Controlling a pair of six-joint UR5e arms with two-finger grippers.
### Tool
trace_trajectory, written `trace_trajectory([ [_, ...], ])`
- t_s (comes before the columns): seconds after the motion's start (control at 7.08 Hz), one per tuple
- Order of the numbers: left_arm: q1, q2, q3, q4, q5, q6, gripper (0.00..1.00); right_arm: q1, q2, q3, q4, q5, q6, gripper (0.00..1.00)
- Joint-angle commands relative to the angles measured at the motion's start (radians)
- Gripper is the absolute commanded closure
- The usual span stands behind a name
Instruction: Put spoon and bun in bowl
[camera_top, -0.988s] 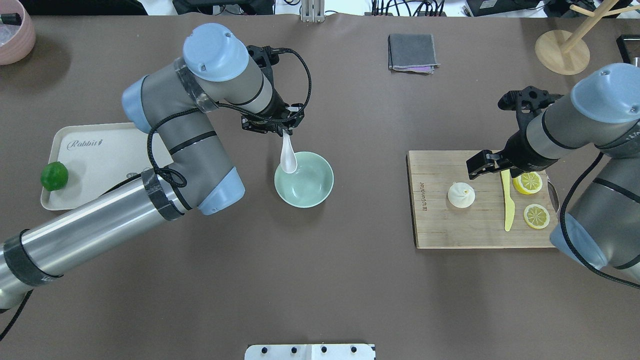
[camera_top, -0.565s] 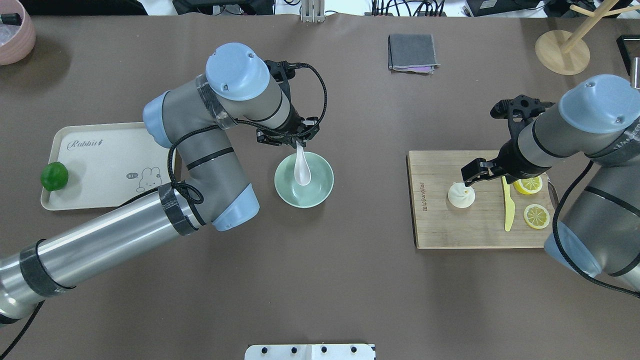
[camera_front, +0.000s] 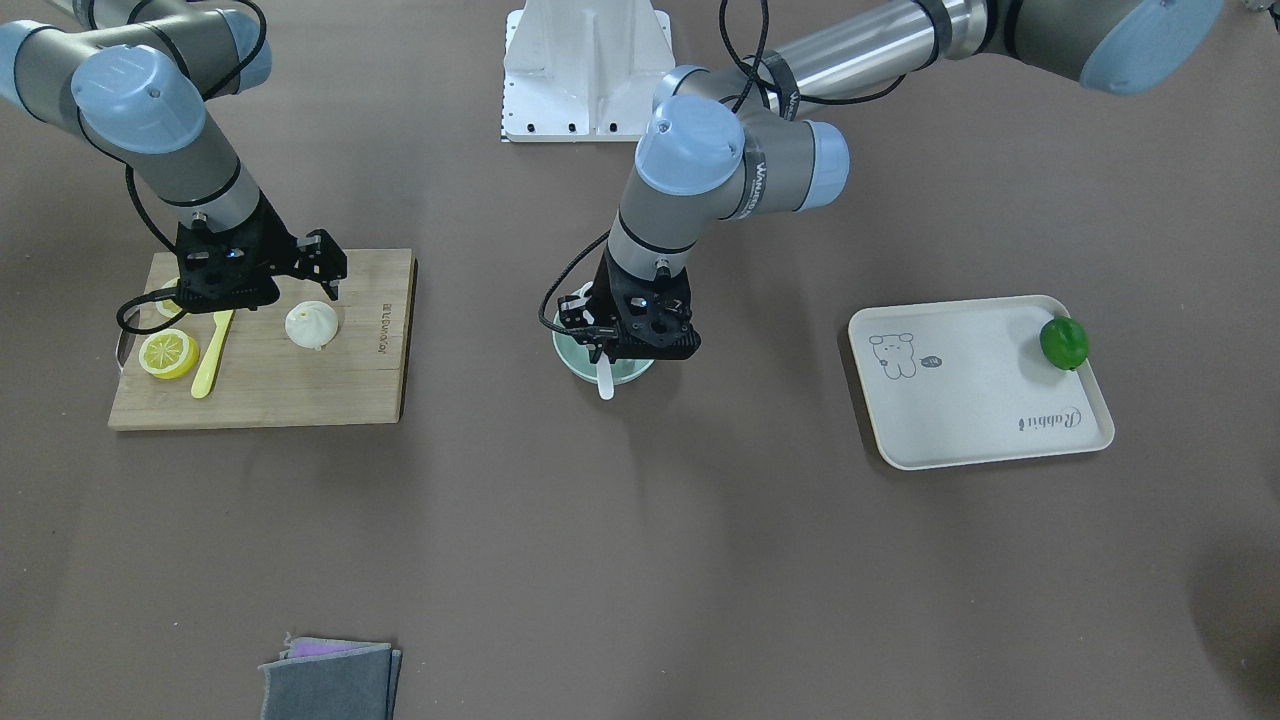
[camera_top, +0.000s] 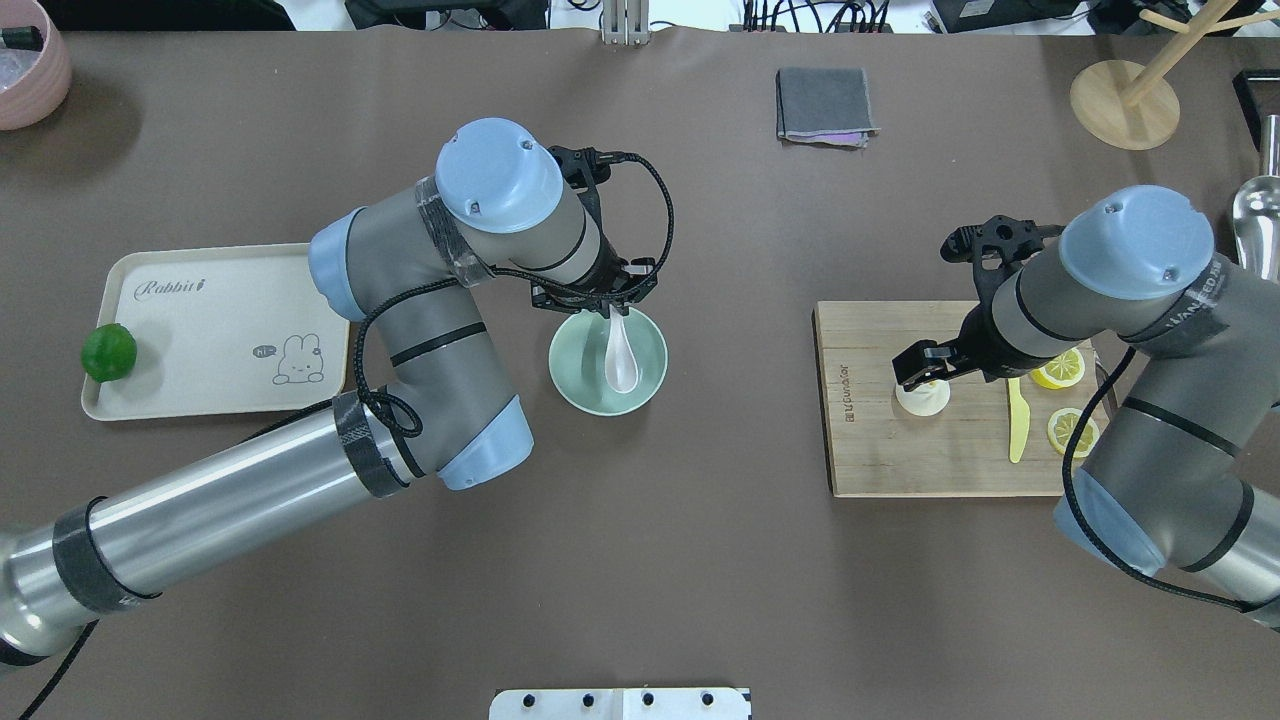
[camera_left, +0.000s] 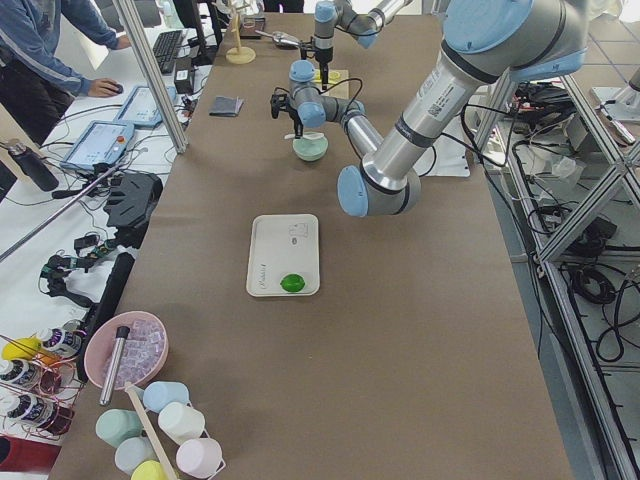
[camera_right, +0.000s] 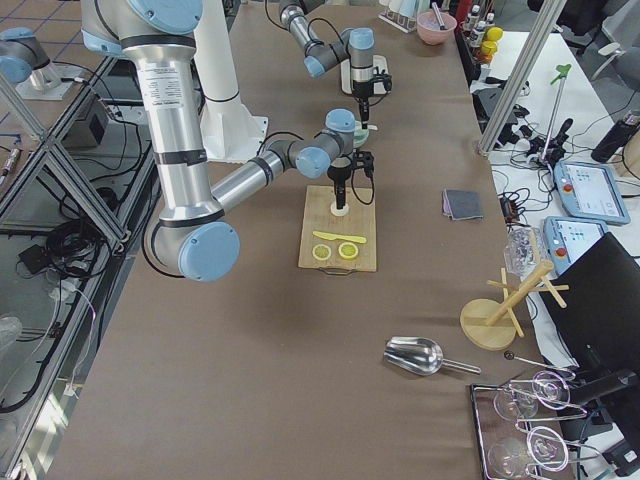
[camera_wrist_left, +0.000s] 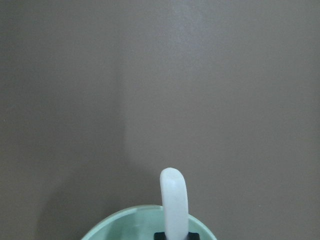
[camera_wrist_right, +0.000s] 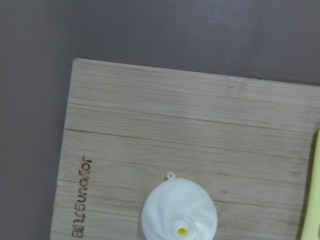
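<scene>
My left gripper is shut on the handle of the white spoon, whose scoop hangs inside the pale mint-green bowl at the table's middle. In the left wrist view the spoon handle rises over the bowl's rim. The white pleated bun sits on the wooden cutting board. My right gripper hovers open right above the bun and partly covers it. The bun fills the bottom of the right wrist view, and it also shows in the front view.
On the board lie a yellow plastic knife and lemon slices. A cream tray with a green fruit is at the left. A grey cloth, a wooden stand and a metal scoop are further back.
My left arm carried the spoon toward me and rightward from the bowl's far-left rim to over its middle. My right gripper moved left across the board to a spot above the bun.
</scene>
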Motion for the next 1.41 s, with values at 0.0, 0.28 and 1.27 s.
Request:
trace_trajectory([
  [0.0,0.0,0.001,0.0,0.002,0.0,0.001,1.0,-0.008,0.017,-0.069,0.056,-0.012,-0.003,0.06],
  [0.28,0.0,0.001,-0.005,0.005,0.002,0.004,0.32,-0.006,0.014,-0.089,0.104,-0.006,0.002,0.44],
  [1.27,-0.189,0.261,-0.319,0.083,-0.134,0.254,0.02,-0.027,0.238,-0.031,-0.102,0.003,0.125,1.0],
])
